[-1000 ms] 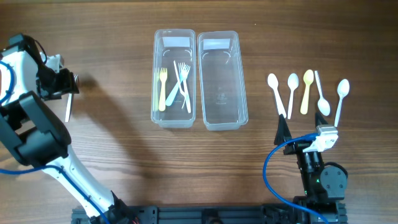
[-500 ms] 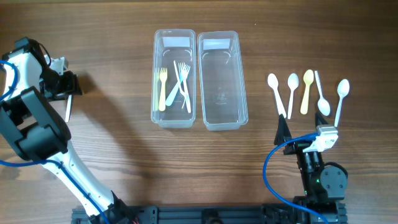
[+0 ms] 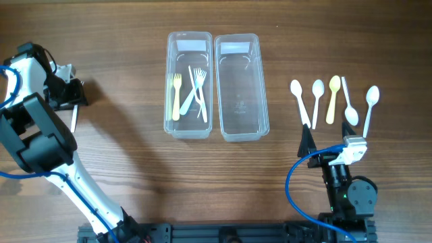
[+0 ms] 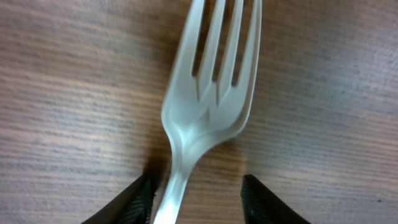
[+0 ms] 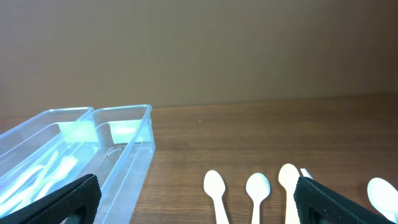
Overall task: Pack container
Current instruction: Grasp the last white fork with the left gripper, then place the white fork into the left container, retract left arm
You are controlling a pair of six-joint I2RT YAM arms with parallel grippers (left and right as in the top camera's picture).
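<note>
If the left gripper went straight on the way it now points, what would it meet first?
Probably the white plastic fork on the wooden table, its neck lying inside the open left gripper; depth is unclear.

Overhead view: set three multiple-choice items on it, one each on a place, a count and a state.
1. The spoons lie: A) in the left bin; B) on the table; C) in the right bin.
2. Yellow ones among them: A) one; B) three; C) none.
3. The right bin is: A) full of forks; B) lidded; C) empty.
Key: 1 B, they lie in a row on bare wood; 2 A, a single yellow spoon lies among four white; 3 C, nothing lies inside it.
</note>
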